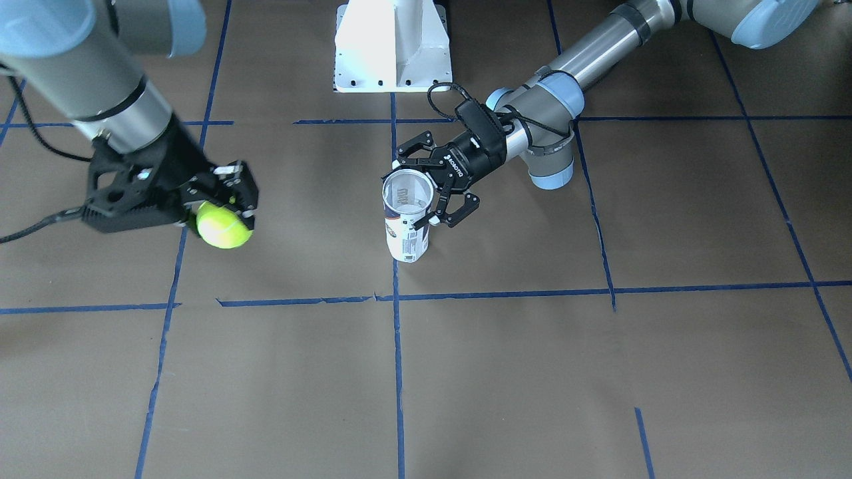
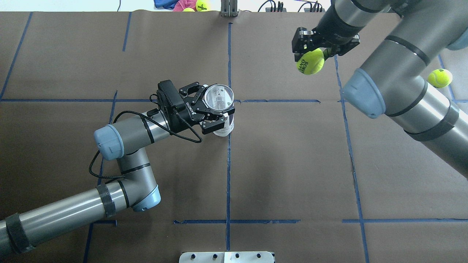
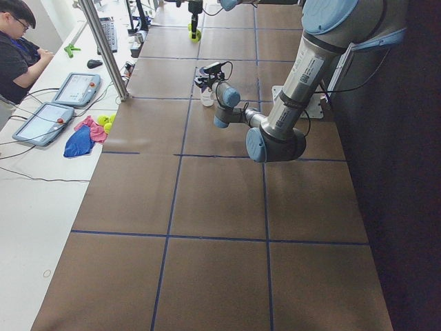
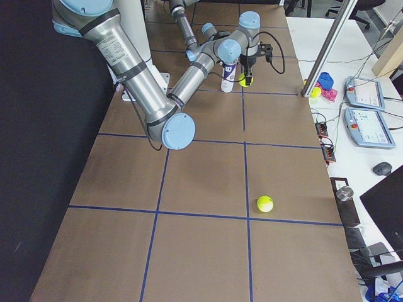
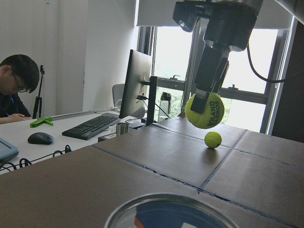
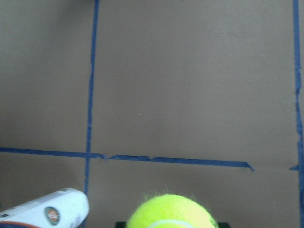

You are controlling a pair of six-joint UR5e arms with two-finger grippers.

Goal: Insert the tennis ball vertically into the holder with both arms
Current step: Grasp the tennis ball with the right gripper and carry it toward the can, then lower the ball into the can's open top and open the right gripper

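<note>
2 things are held in the front-facing view. The left end effector [image 1: 426, 191], on that view's right, is pinching the holder [image 1: 407, 241] just below its open rim, with a finger [image 1: 459, 209] on either side. The holder stands upright, mouth up, its foot on a blue tape line [image 1: 398, 372] of the brown counter [image 1: 532, 372], ahead of the white pedestal [image 1: 393, 46]. The right end effector [image 1: 223, 206] points down and is pressed together on the tennis ball [image 1: 225, 227], well apart from the holder.

From overhead, the holder's round mouth shows inside the left end effector, close to a crossing of tape lines. The tennis ball, its dark lettering facing the camera, is gripped over the far right part of the counter. A second ball [image 2: 440, 77] shows just beside the right arm [image 2: 420, 98].

In the exterior left view the holder is small and far, at the wrist of the left arm [image 3: 275, 124]. A person [image 3: 17, 48] sits beside 2 tablets [image 3: 76, 88].

In the exterior right view the second ball lies alone on the counter, near the camera and well apart from the holder.

The left wrist view has the holder's rim at its bottom edge. The gripped tennis ball hangs clear of the counter, and the second ball rests on the counter behind it.

The right wrist view looks down on the counter. The tennis ball's fuzzy curve sits at the bottom edge and the holder's white label is in the lower left corner.
</note>
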